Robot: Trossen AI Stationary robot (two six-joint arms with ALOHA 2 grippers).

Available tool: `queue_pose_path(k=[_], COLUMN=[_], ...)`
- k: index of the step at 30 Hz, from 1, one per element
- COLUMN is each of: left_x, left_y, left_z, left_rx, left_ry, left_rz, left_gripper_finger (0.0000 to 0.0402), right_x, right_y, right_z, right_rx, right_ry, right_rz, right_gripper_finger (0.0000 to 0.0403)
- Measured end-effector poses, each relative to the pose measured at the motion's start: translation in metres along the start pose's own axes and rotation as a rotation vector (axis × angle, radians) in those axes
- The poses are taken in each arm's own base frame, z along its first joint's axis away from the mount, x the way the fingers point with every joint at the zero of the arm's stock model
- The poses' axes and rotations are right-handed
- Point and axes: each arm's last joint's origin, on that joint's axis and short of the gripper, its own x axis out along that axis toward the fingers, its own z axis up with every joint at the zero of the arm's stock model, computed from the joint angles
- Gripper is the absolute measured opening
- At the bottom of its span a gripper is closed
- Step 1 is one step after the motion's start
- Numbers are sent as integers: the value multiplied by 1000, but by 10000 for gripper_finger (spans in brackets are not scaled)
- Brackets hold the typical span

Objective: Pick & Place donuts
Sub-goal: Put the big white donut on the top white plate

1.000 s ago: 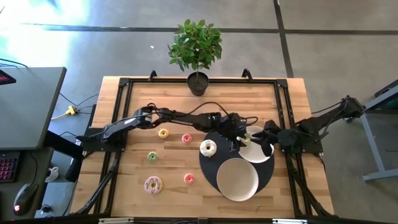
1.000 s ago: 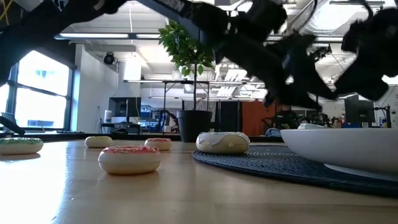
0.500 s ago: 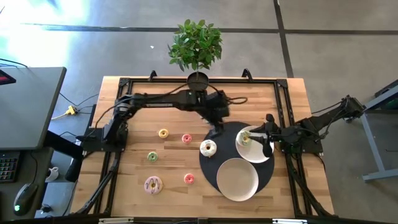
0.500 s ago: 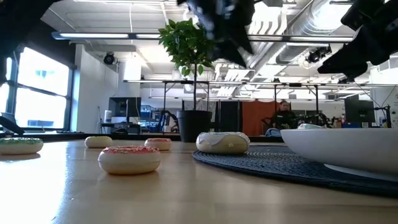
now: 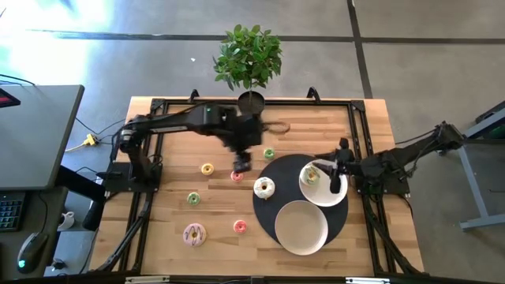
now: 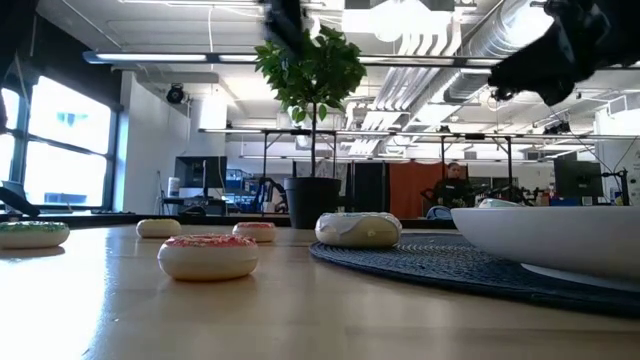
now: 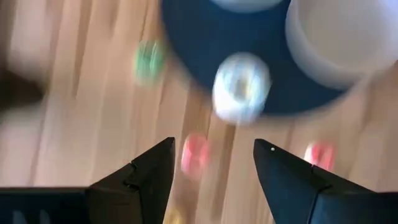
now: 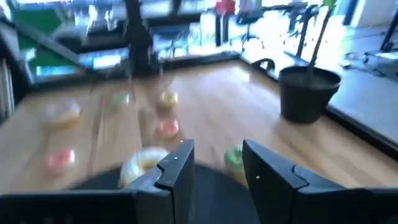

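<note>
Toy donuts lie flat on the wooden table: yellow [image 5: 207, 169], pink [image 5: 237, 175], green [image 5: 193, 198], pink [image 5: 240, 227], a larger pink-frosted one [image 5: 194, 233] and a green one [image 5: 269, 154]. A white donut [image 5: 263, 188] sits on the dark round mat [image 5: 276, 207]. Another pale donut [image 5: 310, 175] lies in the far white plate [image 5: 325, 197]. My left gripper [image 5: 241, 163] hangs open above the pink donut [image 7: 194, 154], which shows between its fingers [image 7: 214, 146]. My right gripper [image 5: 333, 180] is open over the far plate, holding nothing [image 8: 217, 149].
A second white plate [image 5: 301, 227] sits on the mat's near side and fills the low view's right [image 6: 560, 240]. A potted plant [image 5: 251, 102] stands at the far edge. A loop of cable [image 5: 278, 126] hangs from my left arm above the wood. Bare wood shows along the near edge.
My left gripper has swung away from the far plate, toward the table's left, and now hangs over the pink donut. A pale donut shows in the far plate where that gripper stood a second ago.
</note>
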Motion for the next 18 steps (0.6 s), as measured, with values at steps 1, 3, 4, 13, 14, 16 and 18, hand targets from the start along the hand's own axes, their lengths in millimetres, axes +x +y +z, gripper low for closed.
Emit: queue_pose_path(k=[1, 3, 4, 13, 14, 16, 18], left_x=[-10, -31, -42, -85, -81, -70, -55], left_y=[-4, -12, -15, -46, -46, -50, -51], left_z=[-6, -11, -22, -113, -127, -149, -167], left_rx=[0, -7, -15, -21, -19, -12, -10], left_ry=[-3, -71, -68, -298, -306, -366, -450], left_rz=[32, 63, 90, 177, 167, 116, 80], left_gripper_finger=[213, 213, 213, 213, 213, 213, 213], right_x=[2, 9, 12, 49, 53, 61, 72], right_y=[1, 2, 3, 9, 10, 11, 12], right_z=[1, 3, 3, 2, 1, -1, -1], right_rx=[1, 2, 8, 57, 61, 69, 71], right_ry=[-11, -18, -20, -41, -44, -51, -33], right_rz=[2, 12, 16, 92, 108, 120, 104], right_gripper_finger=[133, 133, 133, 133, 133, 133, 133])
